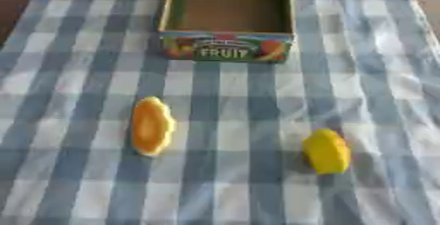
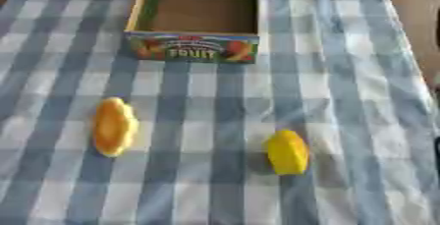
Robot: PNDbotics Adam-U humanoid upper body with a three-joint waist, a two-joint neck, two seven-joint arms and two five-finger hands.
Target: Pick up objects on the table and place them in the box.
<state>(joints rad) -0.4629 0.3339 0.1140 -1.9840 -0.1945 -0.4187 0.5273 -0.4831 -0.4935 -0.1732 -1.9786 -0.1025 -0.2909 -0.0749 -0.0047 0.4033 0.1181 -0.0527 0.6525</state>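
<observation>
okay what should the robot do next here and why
Probably bring a hand down to the orange fruit on the left and grasp it. The box looks empty, both it and the yellow fruit lie on the cloth, and no hand is in view yet.

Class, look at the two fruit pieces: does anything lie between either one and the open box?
Nothing visible does. Only bare checked cloth separates the orange piece and yellow piece from the box.

I see a soft matt checked cloth [image 1: 77, 71], a printed cardboard box [image 1: 227, 47], and two smooth plastic-looking fruits: orange [image 1: 151, 126] and yellow [image 1: 326, 151].
</observation>
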